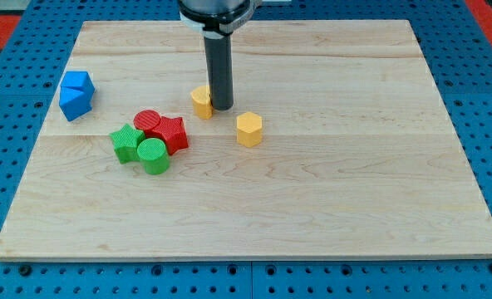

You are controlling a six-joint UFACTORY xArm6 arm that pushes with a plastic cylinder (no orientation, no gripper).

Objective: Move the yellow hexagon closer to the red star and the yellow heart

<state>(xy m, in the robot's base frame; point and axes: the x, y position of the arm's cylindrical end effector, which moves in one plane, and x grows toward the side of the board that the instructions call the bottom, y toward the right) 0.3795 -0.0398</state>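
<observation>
The yellow hexagon (248,129) sits near the board's middle. The yellow heart (201,101) lies up and to the left of it, partly hidden by the rod. The red star (172,133) lies to the left of the hexagon, touching a red cylinder (149,122). My tip (221,107) rests right beside the yellow heart's right side, up and left of the hexagon with a small gap to it.
A green star (127,143) and a green cylinder (154,155) crowd the red star's left and lower sides. A blue block (76,94) sits near the board's left edge. The wooden board (312,208) lies on a blue pegboard surface.
</observation>
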